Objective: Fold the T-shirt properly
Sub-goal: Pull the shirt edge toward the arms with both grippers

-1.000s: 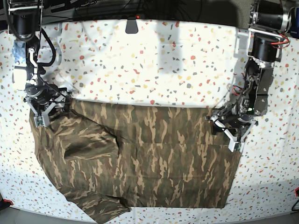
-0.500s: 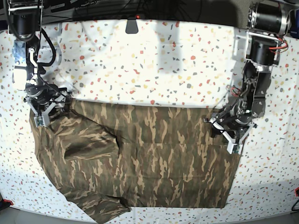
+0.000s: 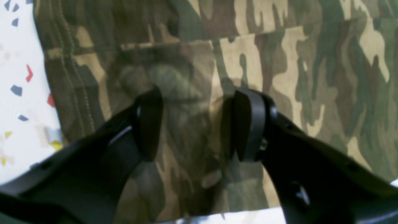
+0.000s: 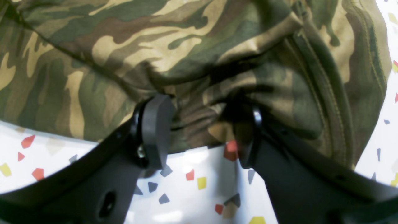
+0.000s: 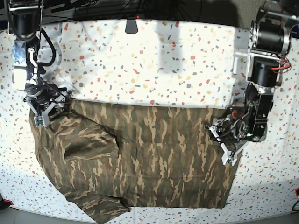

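The camouflage T-shirt (image 5: 140, 158) lies spread on the speckled table, its left part rumpled with a sleeve folded over. My left gripper (image 5: 224, 143) hovers over the shirt's right edge. In the left wrist view it (image 3: 199, 124) is open above flat cloth (image 3: 311, 62), with nothing between the fingers. My right gripper (image 5: 46, 114) sits at the shirt's upper left corner. In the right wrist view its jaws (image 4: 202, 132) stand apart, astride a wrinkled bunch of the shirt's edge (image 4: 192, 121), beside a stitched seam (image 4: 323, 71).
The white terrazzo table (image 5: 163, 65) stretches bare behind the shirt. A dark mount (image 5: 132, 25) sits at the back edge with cables behind it. The shirt's lower left sleeve (image 5: 105, 212) reaches the table's front edge.
My left gripper has moved toward the front along the shirt's right edge, and its arm now stands more upright. The right gripper and the shirt have not moved.
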